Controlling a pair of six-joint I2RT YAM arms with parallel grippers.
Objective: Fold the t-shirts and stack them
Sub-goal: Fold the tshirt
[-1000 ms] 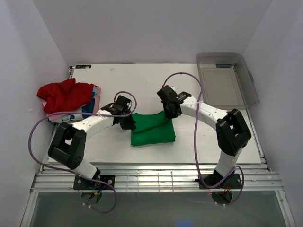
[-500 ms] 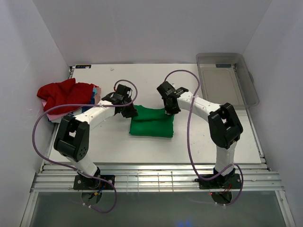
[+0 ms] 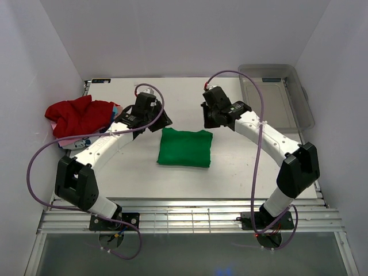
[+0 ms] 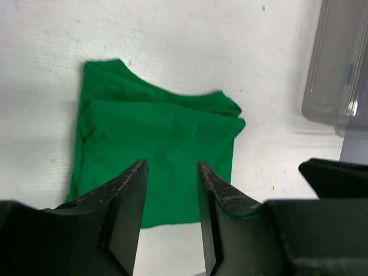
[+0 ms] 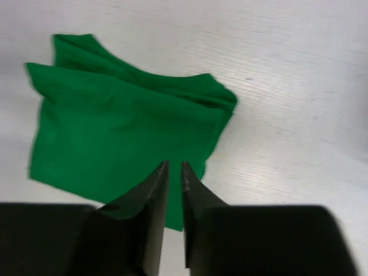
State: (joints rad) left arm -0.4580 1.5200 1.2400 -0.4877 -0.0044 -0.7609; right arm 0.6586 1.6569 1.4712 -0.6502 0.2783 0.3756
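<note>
- green t-shirt (image 3: 185,148): lies folded into a flat, roughly square packet in the middle of the table (image 3: 241,172), with its layered edges showing along the far side.
- Handling, as I judge it: light, soft and limp, so the packet will sag and may unfold if lifted by one corner. Pinch through all the layers at two opposite edges (one arm to each) and carry it flat.
- left gripper (image 4: 171,165): hovers above the packet's far left corner, jaws apart, nothing between them.
- right gripper (image 5: 175,167): hovers over the far right side, jaws parted by only a narrow slit, gripping nothing.
- red t-shirt (image 3: 77,115): crumpled at the table's far left, well apart from the green one, lying on top of the pink/white t-shirt (image 3: 72,140), whose blue print peeks out beside it. Neither looks folded yet.
- clear bin (image 3: 267,68): far right corner, away from the cloth and not in the way.
- Nothing lies between the packet and the heap. Lifting the red shirt could drag the one beneath it along.
</note>
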